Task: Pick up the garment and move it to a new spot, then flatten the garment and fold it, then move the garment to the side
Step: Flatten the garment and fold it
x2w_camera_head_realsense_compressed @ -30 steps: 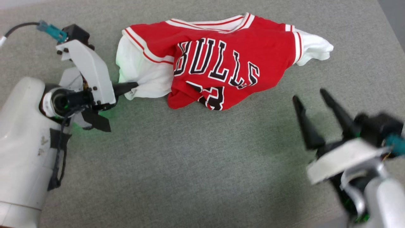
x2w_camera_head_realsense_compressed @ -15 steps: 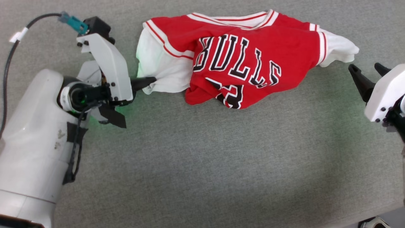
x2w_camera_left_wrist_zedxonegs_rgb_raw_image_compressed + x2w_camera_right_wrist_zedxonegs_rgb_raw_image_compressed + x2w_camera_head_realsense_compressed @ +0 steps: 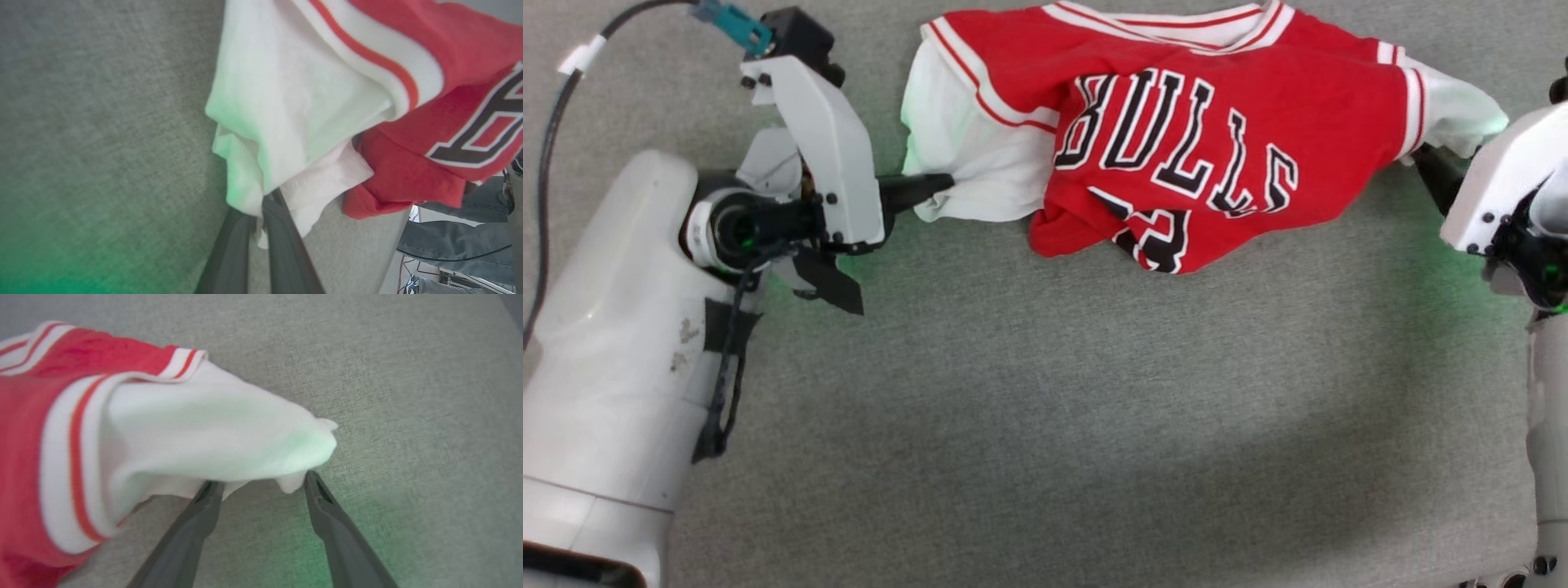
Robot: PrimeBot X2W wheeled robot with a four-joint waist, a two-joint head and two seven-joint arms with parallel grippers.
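A: Left pincer (image 3: 934, 186)?
B: Clamped shut on the jersey (image 3: 1176, 106), at its white sleeve hem.
A: Right pincer (image 3: 263, 479)?
B: Fingers apart, tips touching the other white sleeve's edge, gripping nothing.
A: Counts?
B: One red BULLS jersey, rumpled on the grey worktop (image 3: 1045, 425). Two pincers, one per sleeve.

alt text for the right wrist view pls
The right claw is open, its two dark fingers spread with their tips at the lower edge of the white sleeve of a red garment with striped trim. The garment lies on a grey fabric surface tinted by a green glow.
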